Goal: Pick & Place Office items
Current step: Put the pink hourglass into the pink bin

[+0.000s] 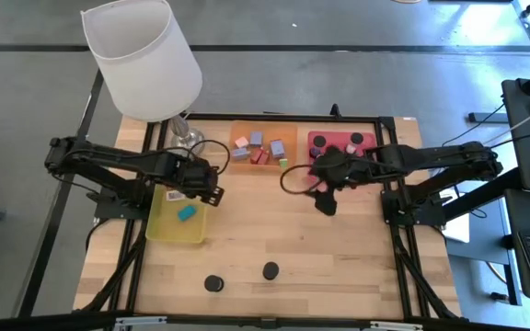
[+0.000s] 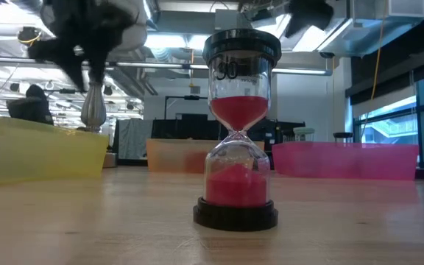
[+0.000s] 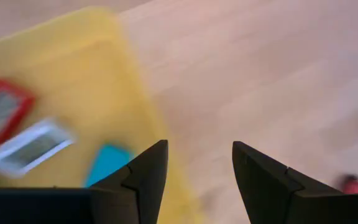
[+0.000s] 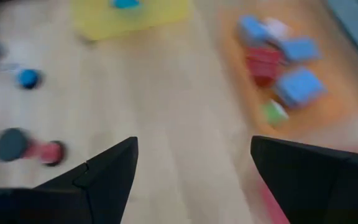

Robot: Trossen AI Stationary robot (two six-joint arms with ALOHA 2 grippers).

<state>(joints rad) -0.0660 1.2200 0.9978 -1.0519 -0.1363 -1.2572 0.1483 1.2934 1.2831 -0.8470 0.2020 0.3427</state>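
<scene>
My left gripper [image 1: 208, 190] [image 3: 197, 163] is open and hovers over the far right corner of the yellow tray [image 1: 166, 230]. In that tray lie a teal block [image 1: 187, 212] [image 3: 107, 165], a white tag [image 3: 30, 146] and a red-framed piece [image 3: 2, 112]. My right gripper [image 1: 326, 202] [image 4: 194, 163] is open and held above bare wood, just near of the red tray [image 1: 313, 140], which holds black discs [image 1: 355, 141]. The orange tray [image 1: 288, 138] carries red, lavender and green blocks [image 4: 278, 68]. A red-sand hourglass [image 2: 235, 132] stands upright on the table.
A white-shaded lamp [image 1: 145, 60] stands at the far left corner, behind the yellow tray. Two black round tops [image 1: 213, 284] [image 1: 270, 270] stand near the table's near edge. The wood between the trays and these two shows bare [image 1: 274, 221].
</scene>
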